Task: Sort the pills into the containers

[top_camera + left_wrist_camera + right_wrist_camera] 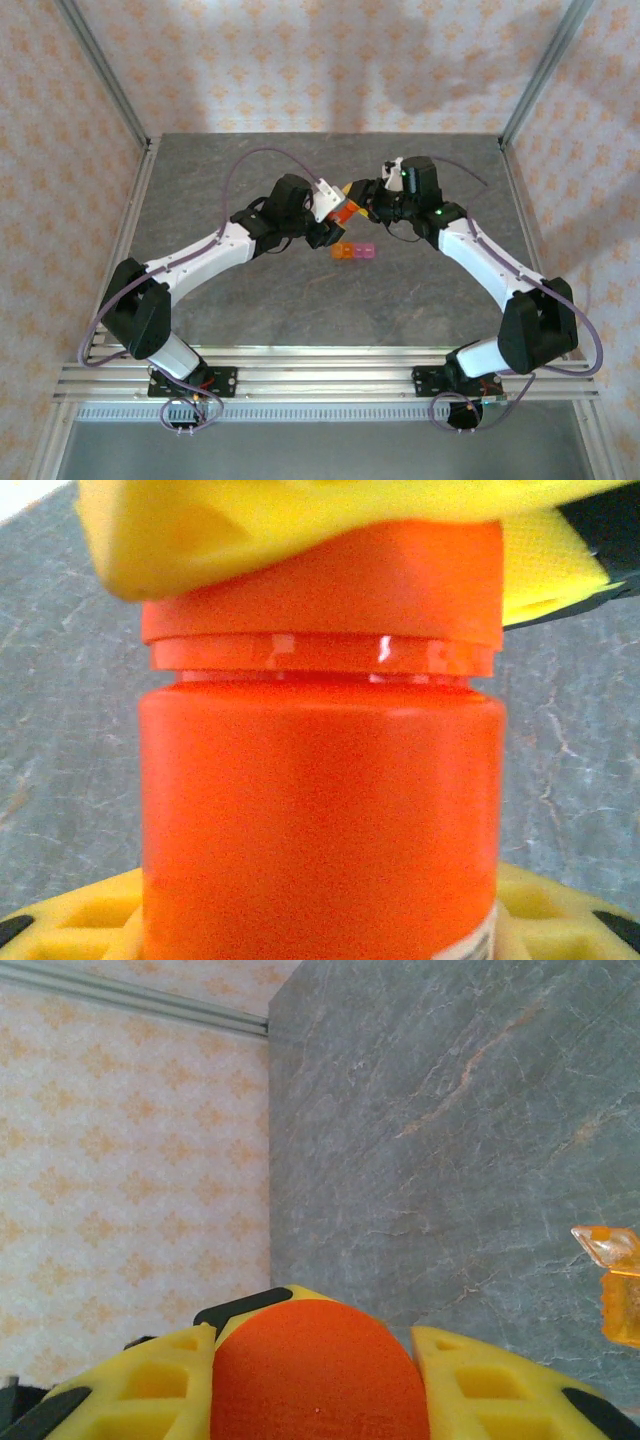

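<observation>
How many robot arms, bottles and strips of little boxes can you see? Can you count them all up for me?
Robot arms: 2, the left arm and the right arm
Bottles: 1, the orange bottle
Strips: 1, the strip of containers
Total: 4

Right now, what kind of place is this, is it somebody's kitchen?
Not a kitchen; most likely a robot practice booth. The left arm and right arm are bolted to metal rails at the edge of a grey stone-look table, and a metal frame holds patterned walls around it.
</observation>
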### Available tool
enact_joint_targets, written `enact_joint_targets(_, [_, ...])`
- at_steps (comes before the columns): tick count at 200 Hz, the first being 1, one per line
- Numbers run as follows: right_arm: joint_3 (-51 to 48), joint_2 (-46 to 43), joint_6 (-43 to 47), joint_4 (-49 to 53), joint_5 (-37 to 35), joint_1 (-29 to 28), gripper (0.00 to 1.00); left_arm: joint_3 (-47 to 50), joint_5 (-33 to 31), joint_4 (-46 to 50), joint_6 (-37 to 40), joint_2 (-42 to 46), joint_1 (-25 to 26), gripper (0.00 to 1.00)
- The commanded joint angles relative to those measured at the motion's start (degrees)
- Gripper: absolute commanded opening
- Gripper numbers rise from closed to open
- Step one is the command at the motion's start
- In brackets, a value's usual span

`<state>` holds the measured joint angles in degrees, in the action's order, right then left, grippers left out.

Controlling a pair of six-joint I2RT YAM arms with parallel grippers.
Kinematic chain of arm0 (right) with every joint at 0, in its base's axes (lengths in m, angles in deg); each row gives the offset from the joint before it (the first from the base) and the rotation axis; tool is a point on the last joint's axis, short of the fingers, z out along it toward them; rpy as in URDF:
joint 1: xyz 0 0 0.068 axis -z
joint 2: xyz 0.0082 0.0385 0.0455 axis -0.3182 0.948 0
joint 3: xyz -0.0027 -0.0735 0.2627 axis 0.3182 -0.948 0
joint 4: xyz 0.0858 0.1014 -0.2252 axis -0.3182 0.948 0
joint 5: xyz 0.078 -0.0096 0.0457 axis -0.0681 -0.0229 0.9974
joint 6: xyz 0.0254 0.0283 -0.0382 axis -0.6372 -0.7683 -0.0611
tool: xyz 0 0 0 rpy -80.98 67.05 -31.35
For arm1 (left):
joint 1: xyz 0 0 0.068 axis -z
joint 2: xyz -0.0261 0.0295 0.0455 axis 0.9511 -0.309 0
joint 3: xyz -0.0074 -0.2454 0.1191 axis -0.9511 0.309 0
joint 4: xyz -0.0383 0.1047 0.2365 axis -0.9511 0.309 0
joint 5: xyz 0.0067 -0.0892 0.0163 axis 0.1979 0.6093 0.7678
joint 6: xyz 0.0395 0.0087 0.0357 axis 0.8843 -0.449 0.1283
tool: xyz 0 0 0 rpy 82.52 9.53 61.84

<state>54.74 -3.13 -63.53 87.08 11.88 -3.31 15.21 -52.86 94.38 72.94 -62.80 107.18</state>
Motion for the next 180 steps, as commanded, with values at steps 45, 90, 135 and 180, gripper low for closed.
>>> enact_joint_targets(45, [-3.7,-1.3,13.4,-10.2,8.6,6.8,0.30,-2.2,27.9,-6.9,-13.3,2.2,-5.6,0.00])
enact_joint_targets(90, [-3.6,-1.6,12.9,-10.5,10.1,6.8,0.35,-2.7,26.7,-5.9,-13.3,1.3,-5.7,0.00])
enact_joint_targets(135, [-0.1,-2.5,8.1,-2.2,2.9,6.8,0.76,-3.7,14.5,-0.2,-6.0,1.2,-4.7,0.00])
enact_joint_targets(180, [-0.4,-2.4,0.8,-2.8,1.0,6.7,0.78,-3.7,6.7,2.1,-0.5,1.1,-3.0,0.00])
